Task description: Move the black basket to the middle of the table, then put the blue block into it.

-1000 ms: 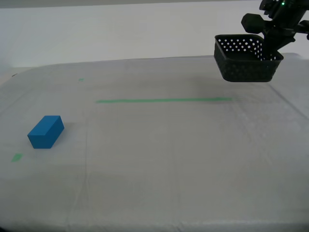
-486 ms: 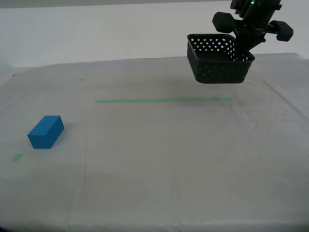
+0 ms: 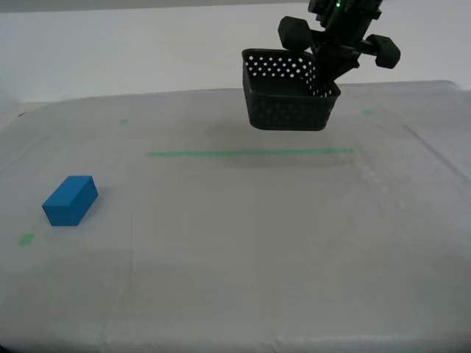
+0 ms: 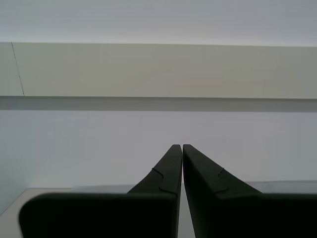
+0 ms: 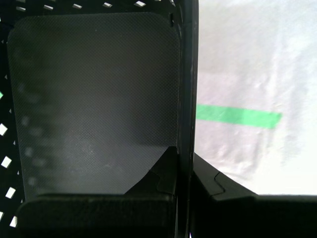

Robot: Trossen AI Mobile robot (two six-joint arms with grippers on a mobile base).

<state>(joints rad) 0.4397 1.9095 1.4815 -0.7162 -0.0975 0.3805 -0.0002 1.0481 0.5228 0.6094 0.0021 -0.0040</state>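
The black basket [image 3: 287, 92] hangs in the air above the far middle of the table [image 3: 257, 243], over the long green tape line [image 3: 250, 153]. My first gripper [image 3: 324, 73] is shut on the basket's wall; in the first wrist view one finger is inside the basket [image 5: 94, 94], the other outside, the wall pinched between them at my first gripper [image 5: 184, 163]. The blue block [image 3: 70, 200] lies on the cloth at the exterior view's left, far from the basket. My second gripper [image 4: 182, 147] is shut on nothing, raised and facing a pale wall.
Small green tape bits lie on the cloth: one [image 3: 26, 239] near the block, one [image 3: 124, 121] at the far left of the exterior view, one [image 3: 366, 112] beyond the basket. A white wall runs behind the table.
The first arm has carried the basket steadily toward the exterior view's left, from the far right to above the far middle. The blue block has not moved.
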